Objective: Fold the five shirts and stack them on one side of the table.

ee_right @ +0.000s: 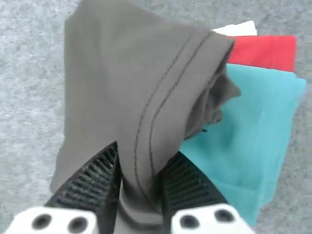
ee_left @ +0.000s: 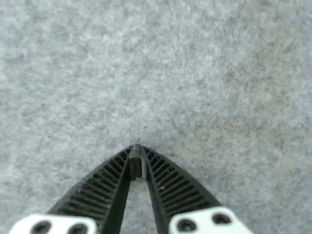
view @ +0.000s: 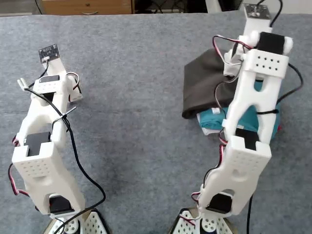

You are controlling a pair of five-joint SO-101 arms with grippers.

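by the counter's (view: 136,87) left edge the left tool (ee_left: 136,158) hangs closed, tips touching; toward the right edge the right tool (ee_right: 139,163) pinches the dark grey shirt (ee_right: 131,73), draped over a teal shirt (ee_right: 248,146), red shirt (ee_right: 265,51) and white shirt (ee_right: 236,28)

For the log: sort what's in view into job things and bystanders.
Job: dark grey shirt, pinched in the right gripper; teal shirt; red shirt; white shirt; left gripper.
Bystanders: grey felt table cover; wooden cabinet.
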